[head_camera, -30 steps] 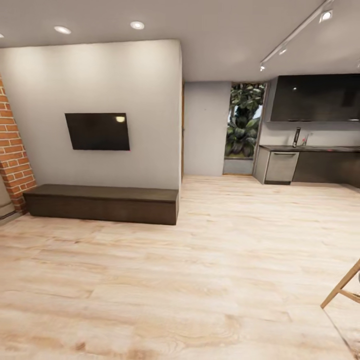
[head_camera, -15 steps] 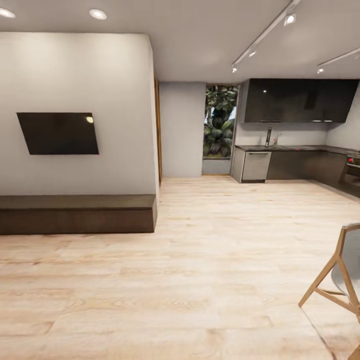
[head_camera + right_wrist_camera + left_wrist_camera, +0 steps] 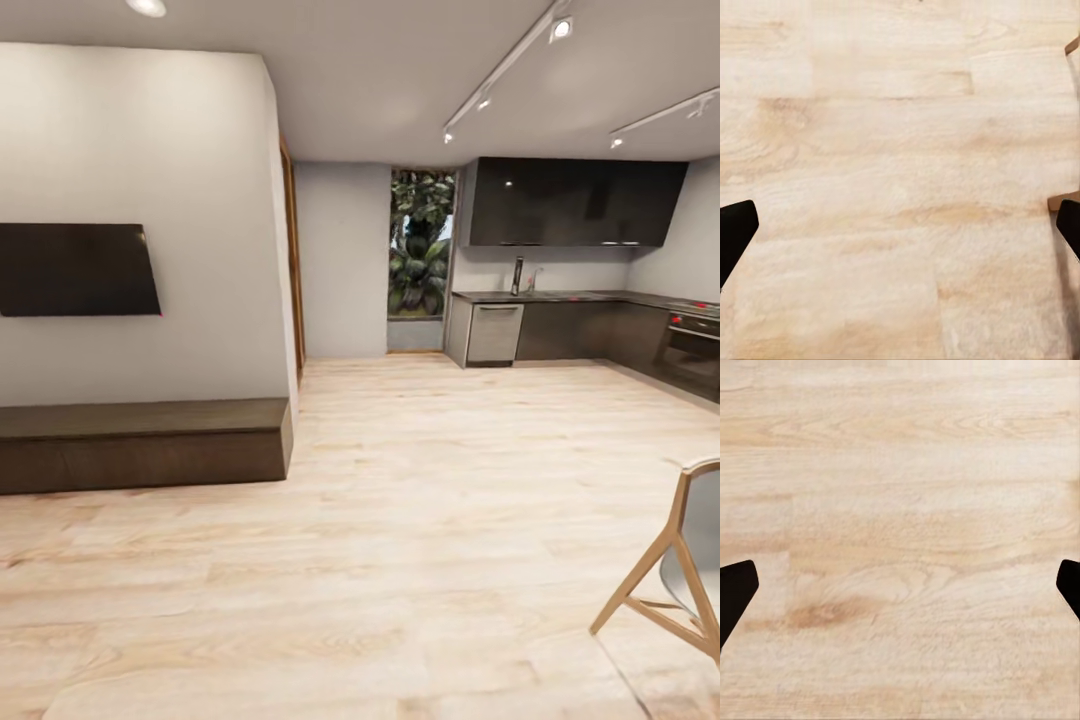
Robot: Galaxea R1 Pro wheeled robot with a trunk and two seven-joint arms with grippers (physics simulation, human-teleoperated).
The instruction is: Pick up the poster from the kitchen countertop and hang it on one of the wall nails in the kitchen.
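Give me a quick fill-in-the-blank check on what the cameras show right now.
1. The kitchen countertop lies across a floor made of light ____.
2. The black screen hangs on the wall above a long dark ____.
3. The left tool is ____, holding nothing.
4. Beside the kitchen, the window shows green ____.

Missing words: wood; bench; open; plants

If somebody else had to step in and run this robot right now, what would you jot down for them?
Left hand: open, holding nothing, above wooden floor.
Right hand: open, holding nothing, above the same floor.
Kitchen countertop lies far ahead on the right, under dark cabinets. Poster and wall nails are too far off to make out.
Done: nothing picked up.
Left: drive to the countertop, find and take the poster, hang it on a nail.
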